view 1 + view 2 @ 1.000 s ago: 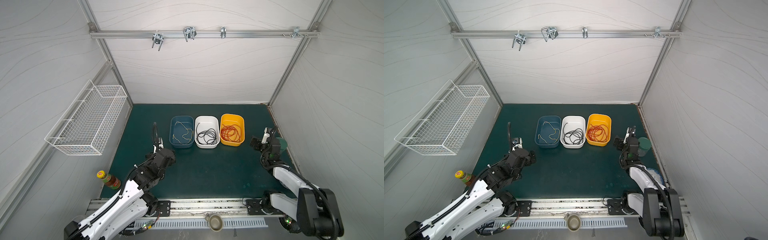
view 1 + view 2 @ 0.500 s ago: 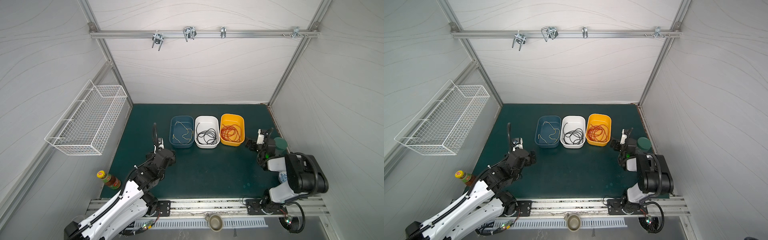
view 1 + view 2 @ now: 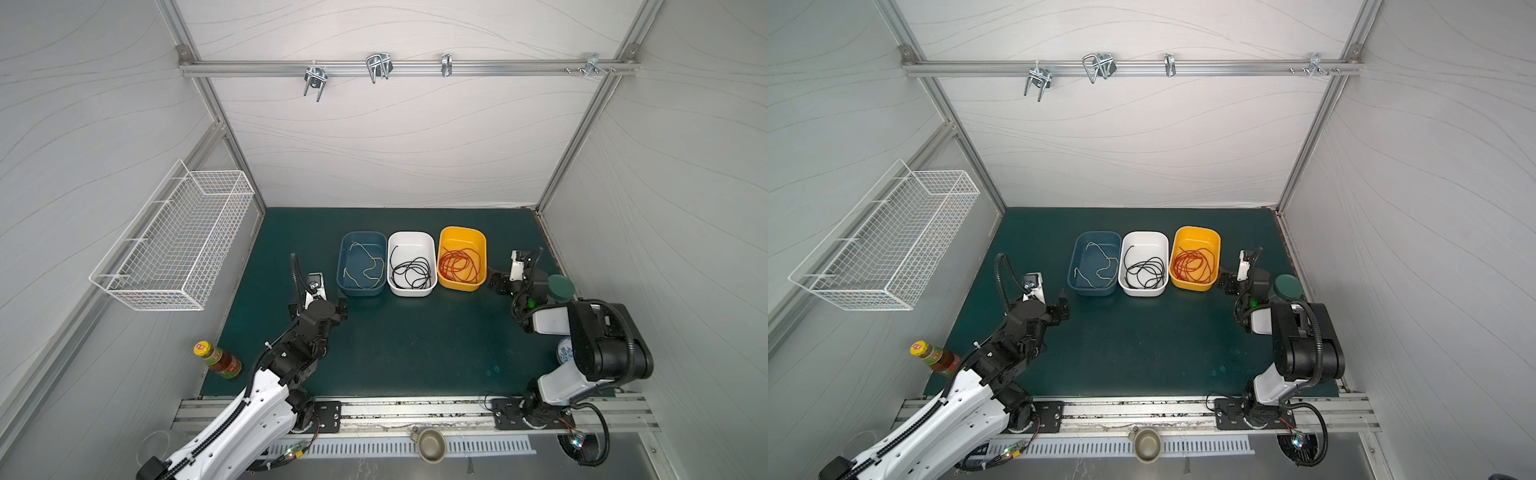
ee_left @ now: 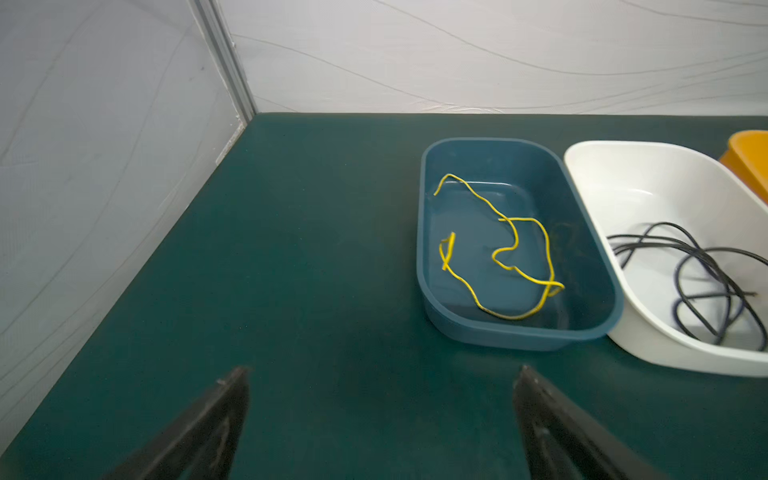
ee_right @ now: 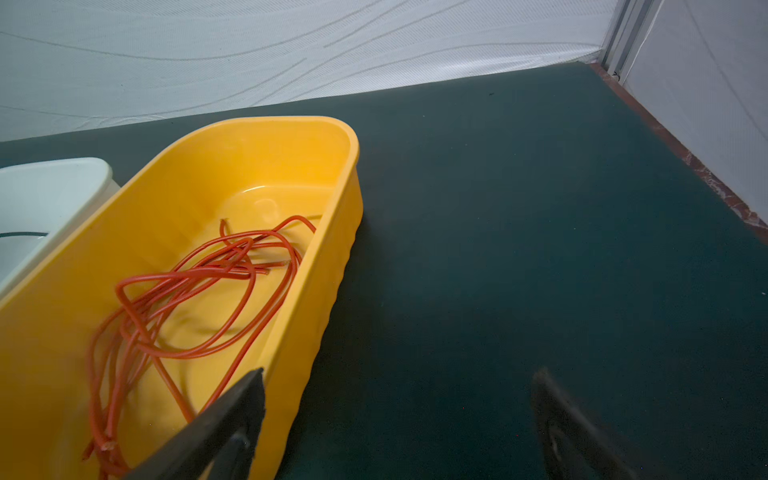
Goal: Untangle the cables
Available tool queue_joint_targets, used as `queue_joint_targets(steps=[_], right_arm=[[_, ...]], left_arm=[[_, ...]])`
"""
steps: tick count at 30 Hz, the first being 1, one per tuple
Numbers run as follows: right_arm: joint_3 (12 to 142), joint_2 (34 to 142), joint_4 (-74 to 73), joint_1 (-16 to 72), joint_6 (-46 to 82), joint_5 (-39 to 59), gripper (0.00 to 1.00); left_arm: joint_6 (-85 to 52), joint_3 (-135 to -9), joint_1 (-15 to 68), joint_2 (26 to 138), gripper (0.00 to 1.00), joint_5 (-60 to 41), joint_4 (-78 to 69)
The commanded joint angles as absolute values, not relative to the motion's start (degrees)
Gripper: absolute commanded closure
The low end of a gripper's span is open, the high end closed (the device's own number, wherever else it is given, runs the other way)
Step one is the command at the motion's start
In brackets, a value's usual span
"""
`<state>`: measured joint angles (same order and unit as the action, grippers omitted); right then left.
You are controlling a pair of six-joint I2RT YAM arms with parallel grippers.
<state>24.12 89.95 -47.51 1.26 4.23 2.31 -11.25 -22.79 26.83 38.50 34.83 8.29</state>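
Note:
Three cables lie apart, each in its own bin in a row at the back of the green mat. A pale yellow cable (image 3: 365, 266) (image 4: 547, 249) is in the blue bin (image 3: 359, 291). A black cable (image 3: 411, 272) (image 4: 702, 266) is coiled in the white bin (image 3: 411, 293). A red cable (image 3: 459, 264) (image 5: 187, 274) is looped in the yellow bin (image 3: 461, 286). My left gripper (image 3: 318, 305) (image 4: 382, 374) is open and empty over the mat, just in front and to the left of the blue bin. My right gripper (image 3: 505, 284) (image 5: 401, 372) is open and empty beside the yellow bin's right wall.
A white wire basket (image 3: 174, 245) hangs on the left wall. A sauce bottle (image 3: 218, 359) stands on the mat at front left. A dark green lid (image 3: 561, 286) and a blue-patterned cup (image 3: 564, 351) sit by the right arm. A metal bowl (image 3: 430, 444) rests on the front rail.
The right arm has folded up and back, and its gripper has shifted a little left toward the yellow bin. The left arm has moved a little, and the bins with their cables have shifted slightly left.

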Motion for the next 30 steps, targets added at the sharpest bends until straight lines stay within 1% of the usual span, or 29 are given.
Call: queue_joint_targets(steps=[1, 3, 7, 15, 17, 25, 30], right_arm=[[24.3, 90.1, -47.8, 1.3, 2.3, 5.3, 0.01], [24.7, 90.2, -47.1, 1.3, 1.8, 6.3, 0.01], [24.7, 90.2, -47.2, 1.3, 1.8, 6.4, 0.01], [24.8, 90.2, -47.1, 0.9, 1.7, 8.1, 0.01], [24.8, 90.2, -47.1, 0.9, 1.6, 8.2, 0.01], [24.8, 90.3, -47.1, 0.8, 1.6, 8.3, 0.01], [24.7, 90.2, -47.2, 0.7, 1.6, 8.4, 0.01]], left_arm=[[-13.3, -23.2, 20.7, 43.2, 0.00, 30.7, -1.2], [-15.1, -23.5, 16.9, 45.9, 0.00, 29.8, -3.3], [-10.2, -21.1, 12.0, 51.6, 0.00, 28.9, -14.9], [-7.7, -20.3, 6.5, 69.3, 0.00, 31.7, -31.5], [-6.6, -20.4, 4.8, 72.2, 0.00, 30.0, -33.9], [-5.7, -21.9, -0.5, 77.1, 0.00, 21.8, -39.6], [-7.2, -25.4, -2.3, 79.2, 0.00, 19.2, -35.1]])
